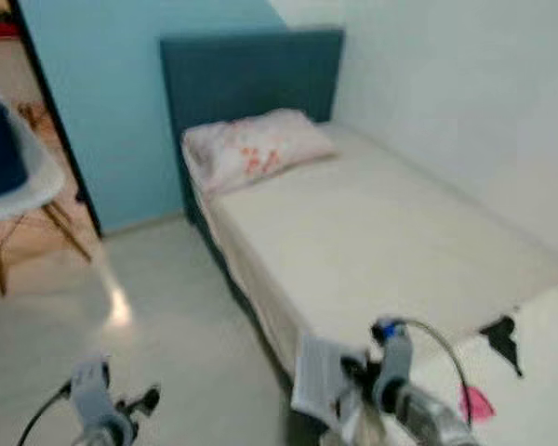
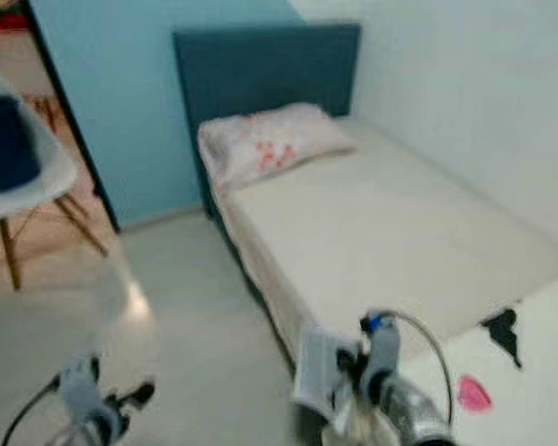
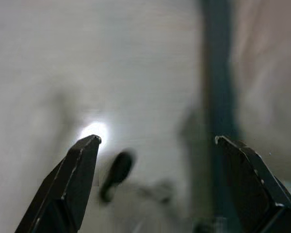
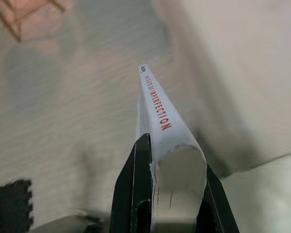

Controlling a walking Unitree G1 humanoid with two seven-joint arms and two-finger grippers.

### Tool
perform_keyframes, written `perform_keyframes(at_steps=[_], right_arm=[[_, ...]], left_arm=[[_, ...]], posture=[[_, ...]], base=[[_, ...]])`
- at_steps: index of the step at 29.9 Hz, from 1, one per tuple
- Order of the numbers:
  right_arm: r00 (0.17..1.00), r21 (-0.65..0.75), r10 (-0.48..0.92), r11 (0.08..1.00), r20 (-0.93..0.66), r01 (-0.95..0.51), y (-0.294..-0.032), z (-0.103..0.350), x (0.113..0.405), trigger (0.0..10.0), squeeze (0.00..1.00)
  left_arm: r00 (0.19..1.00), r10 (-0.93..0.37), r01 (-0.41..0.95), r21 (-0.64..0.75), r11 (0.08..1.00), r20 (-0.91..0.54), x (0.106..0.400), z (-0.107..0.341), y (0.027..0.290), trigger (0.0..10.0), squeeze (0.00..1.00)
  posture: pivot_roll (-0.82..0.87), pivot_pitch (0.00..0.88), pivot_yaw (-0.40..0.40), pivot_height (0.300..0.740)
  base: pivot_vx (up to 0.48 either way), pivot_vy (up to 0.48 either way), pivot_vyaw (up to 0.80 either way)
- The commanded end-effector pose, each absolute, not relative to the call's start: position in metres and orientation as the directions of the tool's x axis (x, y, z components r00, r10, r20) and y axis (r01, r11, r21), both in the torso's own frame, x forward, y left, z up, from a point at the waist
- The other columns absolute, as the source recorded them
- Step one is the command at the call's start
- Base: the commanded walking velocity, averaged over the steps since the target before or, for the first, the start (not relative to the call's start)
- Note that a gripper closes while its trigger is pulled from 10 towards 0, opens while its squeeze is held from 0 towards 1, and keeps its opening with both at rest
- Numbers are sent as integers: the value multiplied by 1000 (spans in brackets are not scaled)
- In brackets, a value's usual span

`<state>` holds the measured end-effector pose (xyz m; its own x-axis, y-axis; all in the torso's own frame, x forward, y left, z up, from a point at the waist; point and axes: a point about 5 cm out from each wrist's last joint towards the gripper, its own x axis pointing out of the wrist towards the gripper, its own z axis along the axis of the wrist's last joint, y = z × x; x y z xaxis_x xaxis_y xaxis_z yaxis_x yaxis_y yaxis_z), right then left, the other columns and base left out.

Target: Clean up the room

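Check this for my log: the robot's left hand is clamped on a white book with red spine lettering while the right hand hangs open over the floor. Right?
Sides are swapped. The right wrist view shows the right hand shut on the white book with red spine lettering; the left wrist view shows the left hand open over the floor.

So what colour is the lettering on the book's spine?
Red, on a white book; clearest in the right wrist view.

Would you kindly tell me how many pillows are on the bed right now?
1. The pillow lies at the head of the bed, against the blue headboard; none seem hidden.
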<state>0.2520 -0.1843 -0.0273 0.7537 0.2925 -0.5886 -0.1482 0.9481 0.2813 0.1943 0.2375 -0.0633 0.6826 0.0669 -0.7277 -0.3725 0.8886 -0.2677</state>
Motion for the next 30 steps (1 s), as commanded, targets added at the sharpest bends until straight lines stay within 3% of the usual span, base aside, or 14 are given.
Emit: perform_keyframes(at_steps=[1,4,5,6,7,10,15,25,30], right_arm=[[660,186,176,981,-730,-56,-197,-57,218,0,0],[624,146,134,989,-770,-32,-200,-65,207,0,0],[587,113,90,994,-805,3,-205,-73,194,1804,0],[587,113,90,994,-805,3,-205,-73,194,1804,0],[546,67,42,997,-837,25,-211,-80,179,10000,0],[488,23,8,999,-873,26,-217,-89,158,10000,0],[467,1,-34,997,-883,75,-225,-93,146,10000,0],[496,-17,-47,998,-867,65,-221,-90,156,10000,0],[567,-10,-43,998,-823,61,-216,-81,179,10000,0]], left_arm=[[555,61,-367,-178,913,-830,161,-86,223,10000,0],[537,58,-353,-161,922,-842,156,-89,220,10000,0],[539,49,-337,-162,928,-841,155,-90,216,10000,0],[539,49,-337,-162,928,-841,155,-90,216,10000,0],[551,41,-325,-169,931,-833,157,-90,213,10000,0],[564,37,-306,-167,937,-825,160,-89,211,10000,0],[547,41,-284,-139,949,-836,154,-91,216,10000,0],[554,36,-268,-138,953,-832,157,-90,216,10000,0],[556,20,-257,-148,955,-831,158,-90,213,10000,0]], posture=[[-40,0,-45,736],[-40,0,-45,736],[-32,0,-51,736],[-32,0,-51,736],[-1,0,-72,736],[-1,0,-69,736],[-20,0,-52,736],[-25,0,-52,736],[-50,0,-39,736]], base=[[285,0,756],[298,0,752],[304,0,594],[304,0,594],[307,0,0],[315,0,0],[316,0,0],[313,0,0],[313,0,0]])
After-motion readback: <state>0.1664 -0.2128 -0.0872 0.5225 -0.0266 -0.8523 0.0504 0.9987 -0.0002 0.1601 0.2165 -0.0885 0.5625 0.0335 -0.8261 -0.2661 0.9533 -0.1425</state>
